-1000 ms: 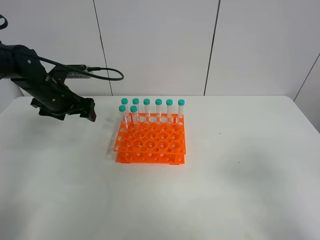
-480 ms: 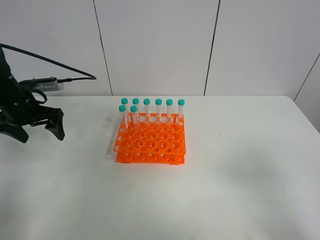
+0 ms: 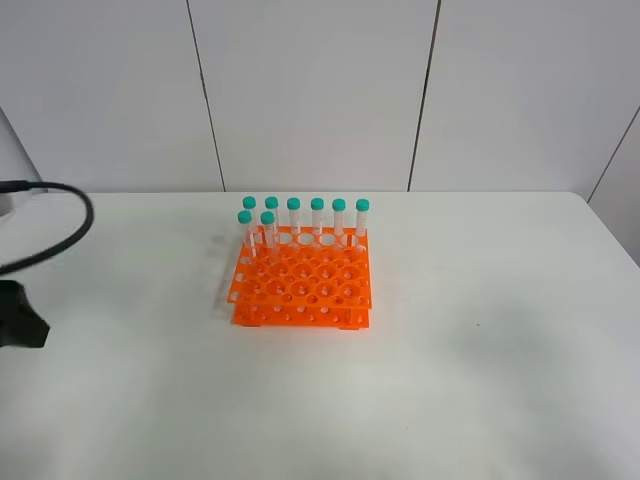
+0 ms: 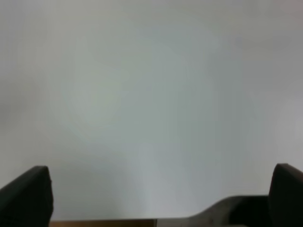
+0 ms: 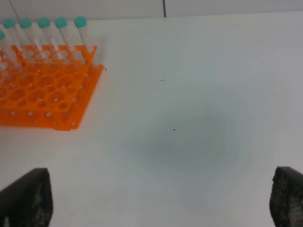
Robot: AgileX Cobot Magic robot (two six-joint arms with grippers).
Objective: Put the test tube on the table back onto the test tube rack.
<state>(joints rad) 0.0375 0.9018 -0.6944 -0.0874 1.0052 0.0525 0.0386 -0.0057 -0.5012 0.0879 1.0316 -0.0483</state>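
Note:
The orange test tube rack (image 3: 303, 285) stands at the middle of the white table (image 3: 480, 380). Several teal-capped tubes (image 3: 317, 215) stand upright in its two back rows. I see no test tube lying on the table in any view. My left gripper (image 4: 156, 194) is open and empty over bare table, with its fingers (image 4: 26, 196) far apart. Only a dark part of the left arm (image 3: 22, 318) shows at the left edge of the exterior view. My right gripper (image 5: 156, 198) is open and empty, well to the right of the rack (image 5: 45, 90).
A black cable (image 3: 70, 225) loops over the table's far left. White wall panels stand behind the table. The right arm is out of the exterior view.
My left arm has pulled back from beside the rack to the left and toward the front, nearly out of the exterior view. The rack and tubes have not moved.

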